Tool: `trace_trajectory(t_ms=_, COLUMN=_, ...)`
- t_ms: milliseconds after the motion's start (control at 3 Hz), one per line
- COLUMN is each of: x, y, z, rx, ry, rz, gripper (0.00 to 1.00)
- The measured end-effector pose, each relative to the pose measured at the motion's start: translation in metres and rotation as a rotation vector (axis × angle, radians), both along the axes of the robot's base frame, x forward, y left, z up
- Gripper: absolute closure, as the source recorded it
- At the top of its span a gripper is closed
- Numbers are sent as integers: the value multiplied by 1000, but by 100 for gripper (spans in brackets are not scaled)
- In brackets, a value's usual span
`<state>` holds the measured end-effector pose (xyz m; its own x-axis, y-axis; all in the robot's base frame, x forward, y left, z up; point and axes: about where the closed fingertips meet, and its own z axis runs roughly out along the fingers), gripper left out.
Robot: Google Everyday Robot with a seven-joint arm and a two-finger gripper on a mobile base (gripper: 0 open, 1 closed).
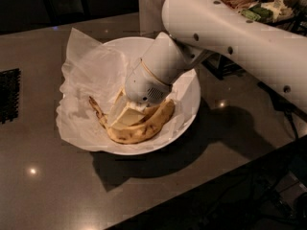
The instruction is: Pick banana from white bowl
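Note:
The banana point(146, 128) is curved and yellow with brown blotches. It lies in the white bowl point(189, 97) on crumpled white paper point(88, 80), with its long dark stem point(96, 110) pointing to the left. My gripper point(123, 118) reaches down into the bowl from the upper right and rests right on the banana's inner curve, hiding part of it. The banana still lies on the paper.
The bowl stands on a dark grey counter point(48, 176), whose front edge point(201, 183) runs diagonally at the lower right. A black grille point(8, 95) is at the left edge. Packaged snacks point(259, 6) sit at the back right, behind my arm.

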<state>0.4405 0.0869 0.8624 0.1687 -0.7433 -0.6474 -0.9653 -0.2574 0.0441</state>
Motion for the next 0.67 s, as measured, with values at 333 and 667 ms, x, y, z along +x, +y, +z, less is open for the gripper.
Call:
trace_trajectory(t_ms=333, x=-1, y=9, z=10, rx=12, ry=-21, rz=37, gripper=100)
trace_trajectory(t_ms=667, x=-1, y=9, z=10, rx=12, ry=-22, rz=38, gripper=82)
